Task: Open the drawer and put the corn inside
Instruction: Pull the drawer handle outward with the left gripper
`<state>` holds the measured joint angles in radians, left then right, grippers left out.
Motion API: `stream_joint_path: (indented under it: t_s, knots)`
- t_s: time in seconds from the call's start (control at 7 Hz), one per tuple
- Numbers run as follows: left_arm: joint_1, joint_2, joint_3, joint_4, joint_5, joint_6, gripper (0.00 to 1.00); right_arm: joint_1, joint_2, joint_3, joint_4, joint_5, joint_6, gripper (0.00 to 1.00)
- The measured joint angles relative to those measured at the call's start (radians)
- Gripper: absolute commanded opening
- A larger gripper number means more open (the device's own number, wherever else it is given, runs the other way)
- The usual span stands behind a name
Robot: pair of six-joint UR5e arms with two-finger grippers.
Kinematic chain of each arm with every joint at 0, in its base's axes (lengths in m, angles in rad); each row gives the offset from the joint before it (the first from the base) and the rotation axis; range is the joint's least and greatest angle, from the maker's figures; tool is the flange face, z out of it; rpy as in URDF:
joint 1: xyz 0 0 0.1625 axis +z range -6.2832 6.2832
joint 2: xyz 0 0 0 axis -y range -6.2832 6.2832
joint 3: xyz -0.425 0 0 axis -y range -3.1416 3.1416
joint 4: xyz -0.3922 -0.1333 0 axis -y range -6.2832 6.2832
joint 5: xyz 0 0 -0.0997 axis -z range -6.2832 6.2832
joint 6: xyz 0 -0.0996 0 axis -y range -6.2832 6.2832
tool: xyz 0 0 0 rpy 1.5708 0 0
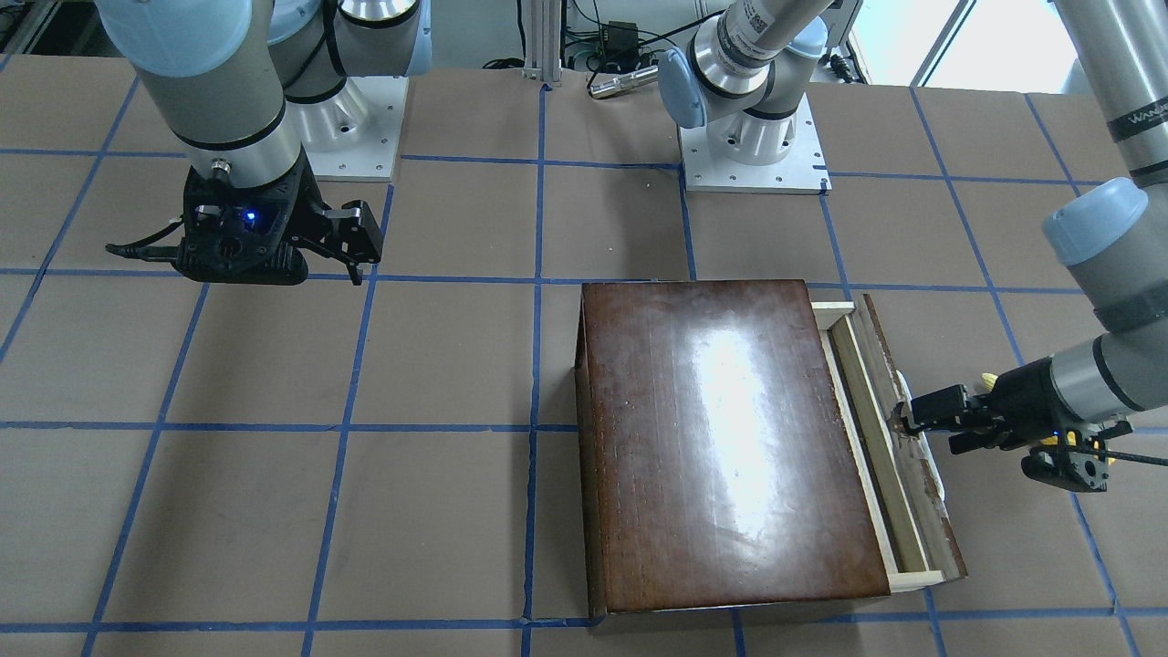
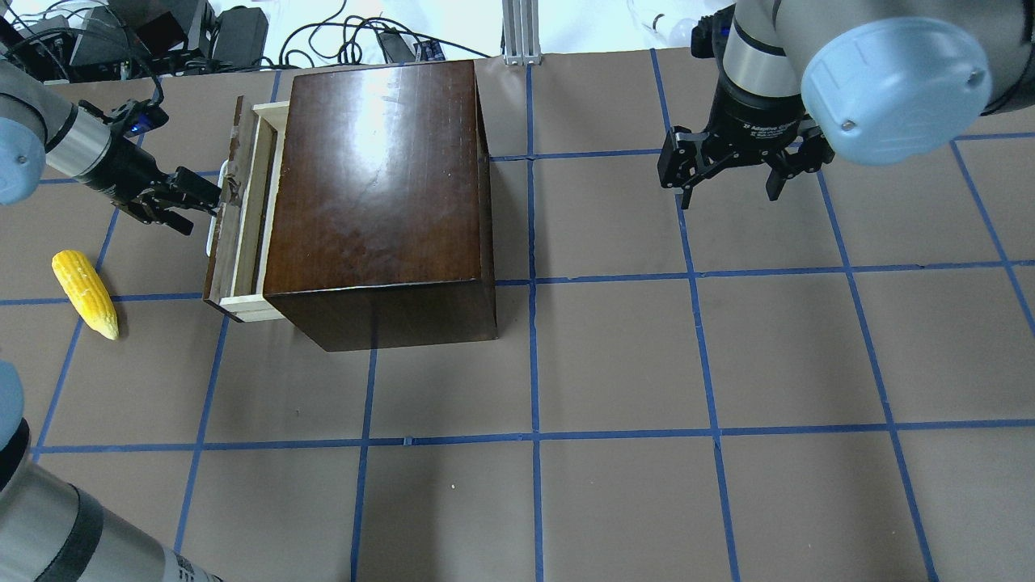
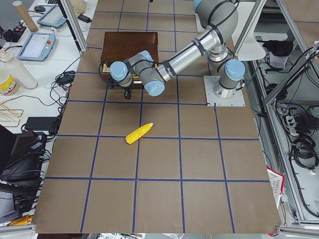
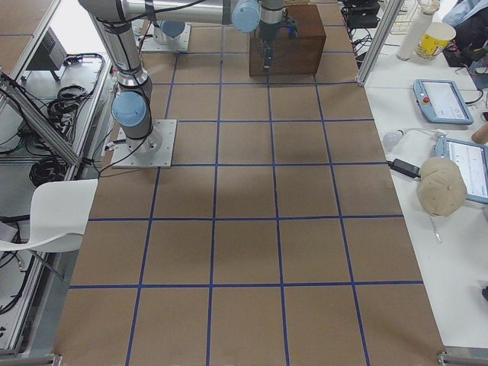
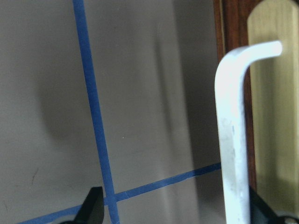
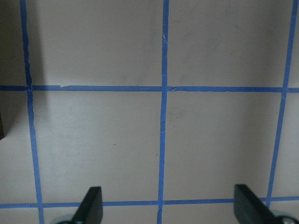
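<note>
L gripper (image 2: 202, 206) at drawer (image 2: 247, 202) front, fingers spread wide; white handle (image 5: 231, 140) sits between them, just beside one, unpinched. R gripper (image 2: 728, 196) also spread, over table (image 2: 614, 356). Drawer slightly out of glossy dark-wood box (image 2: 380, 178). Corn (image 2: 85, 293), yellow, knobbly, tapered, lies on table beyond the handle, long axis slanted to chipped front, tip toward robot.

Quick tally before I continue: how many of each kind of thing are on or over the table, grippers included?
Glossy dark-brown wooden box: 1
Pale-wood drawer with white handle, partly pulled out: 1
Yellow toy corn cob: 1
Two-finger grippers: 2, the left gripper and the right gripper
Total: 5
</note>
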<state>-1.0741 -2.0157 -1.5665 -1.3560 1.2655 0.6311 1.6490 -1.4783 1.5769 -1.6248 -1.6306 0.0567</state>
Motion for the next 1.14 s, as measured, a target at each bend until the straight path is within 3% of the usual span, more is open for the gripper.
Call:
stream_joint_path:
  t_s: [1.14]
  knots:
    - [0.046,-0.003,0.043,-0.061,0.005,0.090,1.00,0.000,0.001,0.000,0.000,0.001,0.000,1.00]
